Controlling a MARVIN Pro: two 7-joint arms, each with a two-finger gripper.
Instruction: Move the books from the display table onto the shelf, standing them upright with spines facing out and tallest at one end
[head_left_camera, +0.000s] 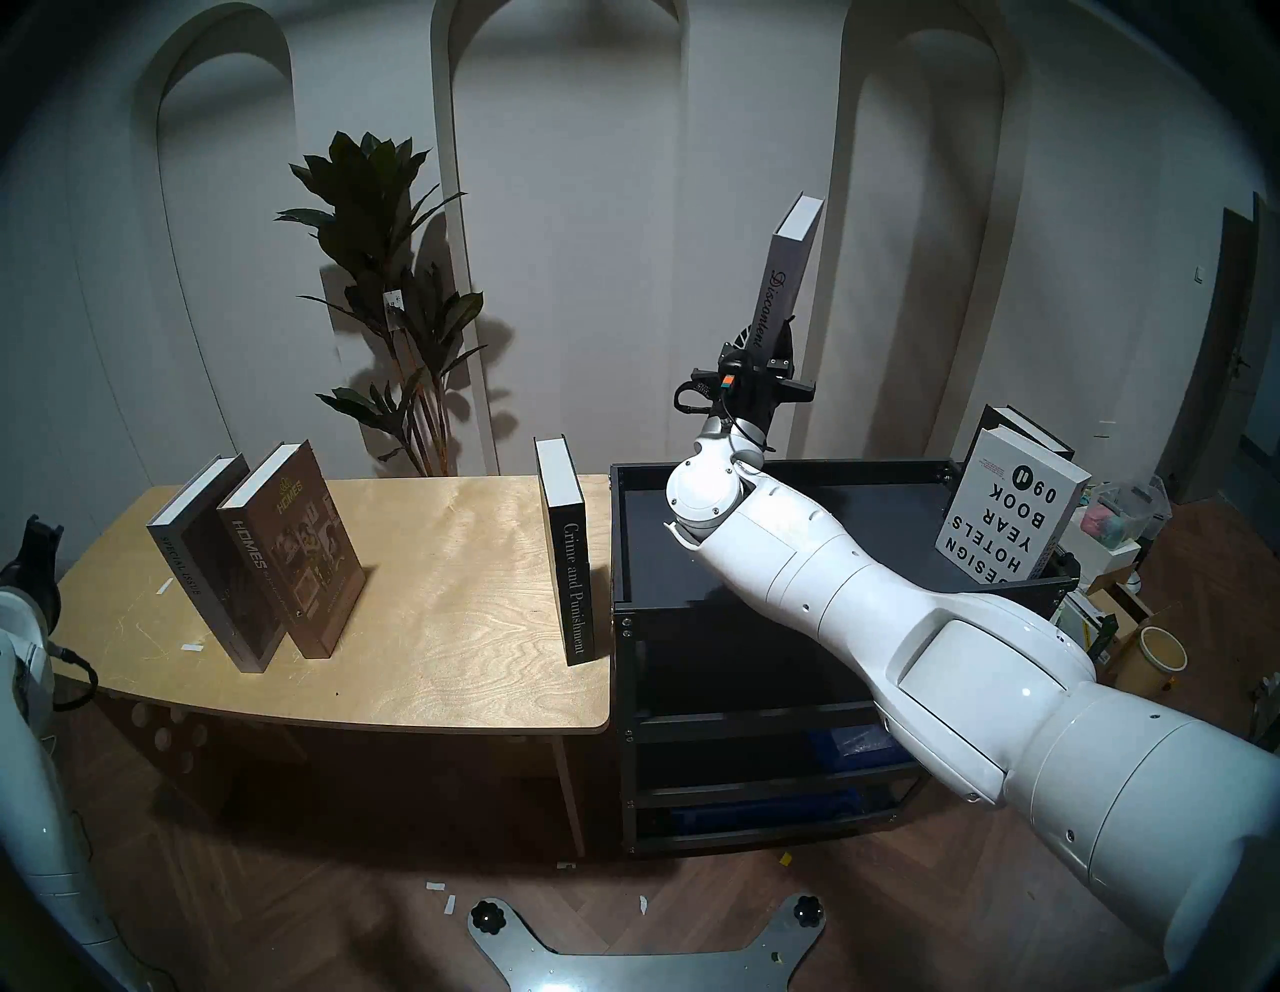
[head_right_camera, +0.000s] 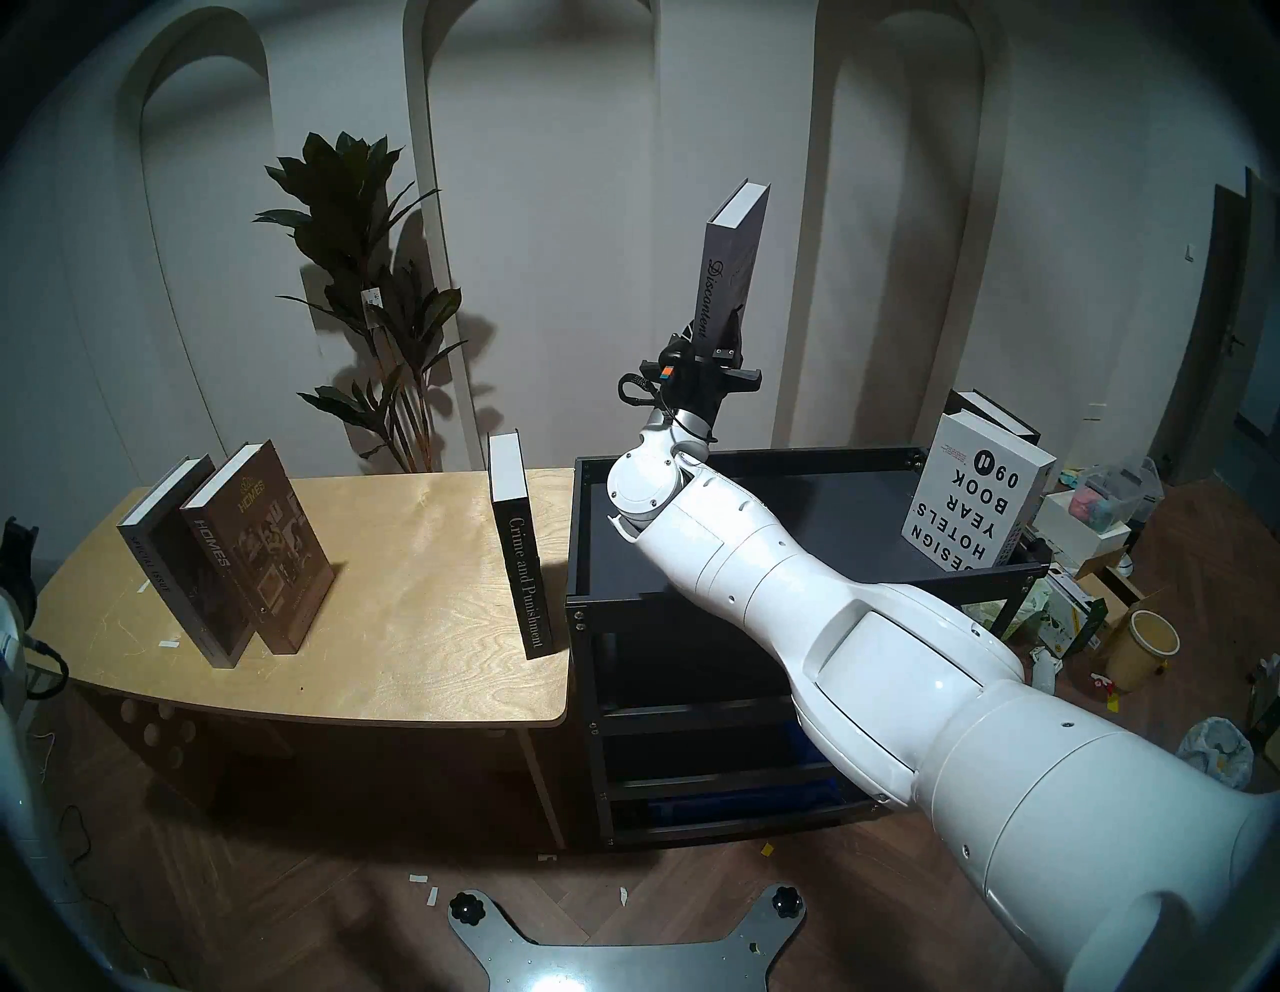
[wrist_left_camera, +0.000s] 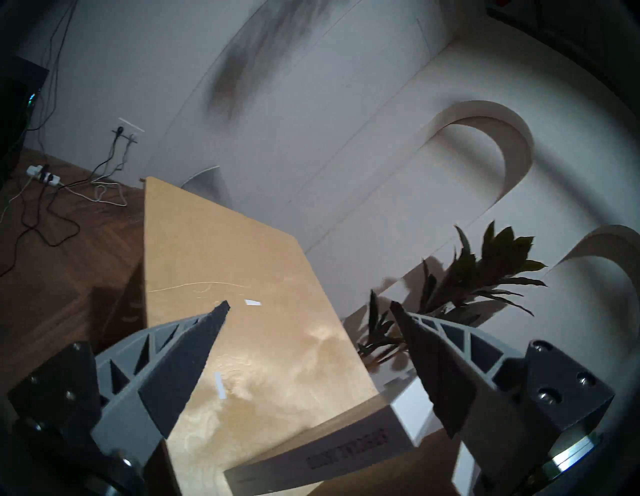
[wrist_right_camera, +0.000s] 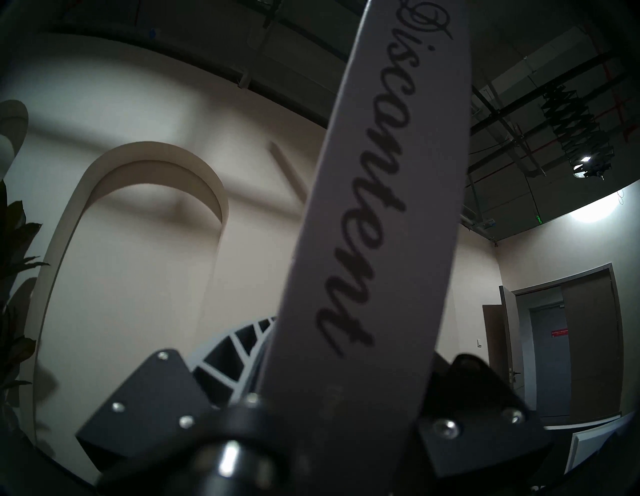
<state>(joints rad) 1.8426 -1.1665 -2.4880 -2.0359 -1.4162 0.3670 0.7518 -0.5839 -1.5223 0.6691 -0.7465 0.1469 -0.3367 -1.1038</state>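
My right gripper (head_left_camera: 765, 346) is shut on the lower end of the grey "Discontent" book (head_left_camera: 789, 277), holding it upright and slightly tilted, high above the back left of the black shelf (head_left_camera: 618, 540). Its spine (wrist_right_camera: 374, 225) fills the right wrist view. On the shelf's right end the white "Design Hotels Yearbook" (head_left_camera: 1008, 512) leans against a black book (head_left_camera: 1025, 426). On the display table (head_left_camera: 450, 554) stand "Special Issue" (head_left_camera: 197, 547), "Homes" (head_left_camera: 291, 547) and "Crime and Punishment" (head_left_camera: 568, 547). My left gripper (wrist_left_camera: 310, 304) hangs open and empty by the table's left end, to the left of "Special Issue" (wrist_left_camera: 329, 453).
A tall potted plant (head_left_camera: 388, 277) stands behind the table against the arched wall. Boxes, bags and a tan waste bin clutter the floor right of the shelf. Cables and a power strip (wrist_left_camera: 43, 175) lie on the floor left of the table.
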